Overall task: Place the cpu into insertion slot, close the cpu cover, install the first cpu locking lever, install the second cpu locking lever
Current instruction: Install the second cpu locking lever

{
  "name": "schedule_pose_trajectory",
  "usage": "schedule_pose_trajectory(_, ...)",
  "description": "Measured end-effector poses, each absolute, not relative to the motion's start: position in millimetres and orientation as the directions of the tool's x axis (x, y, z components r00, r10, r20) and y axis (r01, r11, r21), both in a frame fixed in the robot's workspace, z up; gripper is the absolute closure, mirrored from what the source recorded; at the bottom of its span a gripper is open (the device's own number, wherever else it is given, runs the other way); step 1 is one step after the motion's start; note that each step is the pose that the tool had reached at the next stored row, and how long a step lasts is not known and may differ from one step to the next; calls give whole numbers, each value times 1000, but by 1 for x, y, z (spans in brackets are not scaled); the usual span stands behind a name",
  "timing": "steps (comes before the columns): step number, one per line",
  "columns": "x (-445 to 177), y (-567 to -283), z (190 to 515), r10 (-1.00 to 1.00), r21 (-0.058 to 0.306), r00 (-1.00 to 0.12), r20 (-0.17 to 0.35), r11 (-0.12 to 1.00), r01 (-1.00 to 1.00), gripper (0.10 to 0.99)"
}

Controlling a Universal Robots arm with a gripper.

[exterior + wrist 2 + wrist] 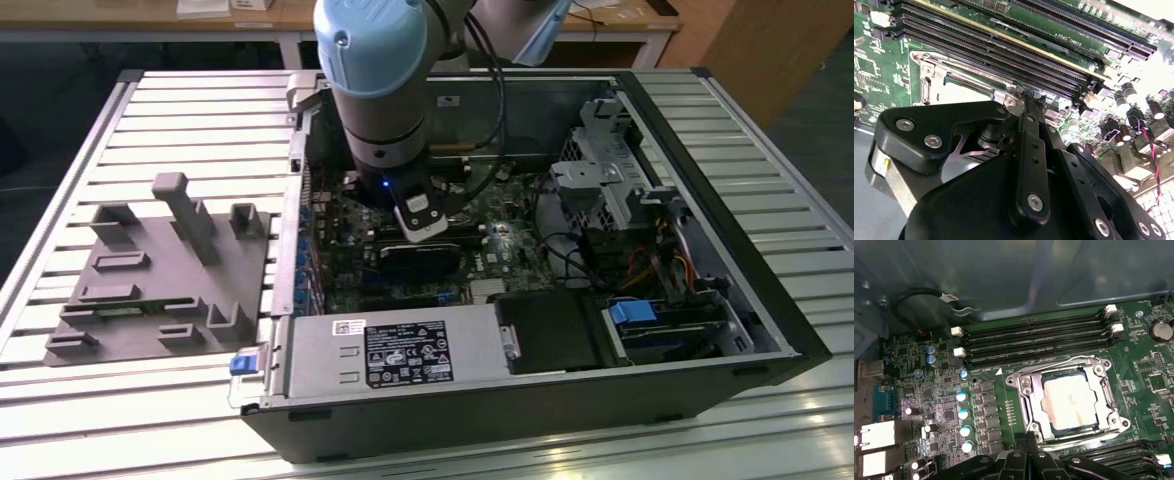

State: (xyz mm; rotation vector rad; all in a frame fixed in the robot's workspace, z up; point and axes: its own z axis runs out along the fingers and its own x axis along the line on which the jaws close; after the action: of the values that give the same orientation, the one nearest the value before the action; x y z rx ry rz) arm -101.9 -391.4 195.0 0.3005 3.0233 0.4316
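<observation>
Exterior view overlooks the computer case (534, 410); both wrist views closely share the motherboard (1141, 357) (874, 75).

Open overhead inside the computer case (737, 200), but crowded at the edges: power supply (387, 355) along the lower middle of the exterior view, drive cage (607, 185) and loose cables (585, 262) toward the exterior view's right. Blocked at centre by the arm (380, 90) and gripper (427, 238). Wide passage over the slatted table (200, 110) at the exterior view's left, apart from a grey fixture (160, 280). Around the cpu cover (1030, 399), only low board parts, with memory slots (1034, 342) just beside.

Dull metal cpu (1070, 401), shiny bare-metal cpu cover (1030, 402), matt sheet-metal case wall (1004, 275)
</observation>
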Motion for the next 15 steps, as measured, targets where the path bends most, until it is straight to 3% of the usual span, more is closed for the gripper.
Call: schedule_pose_trajectory(15, -105, -388, 189, 202, 267, -978, -49, 946, 182, 984)
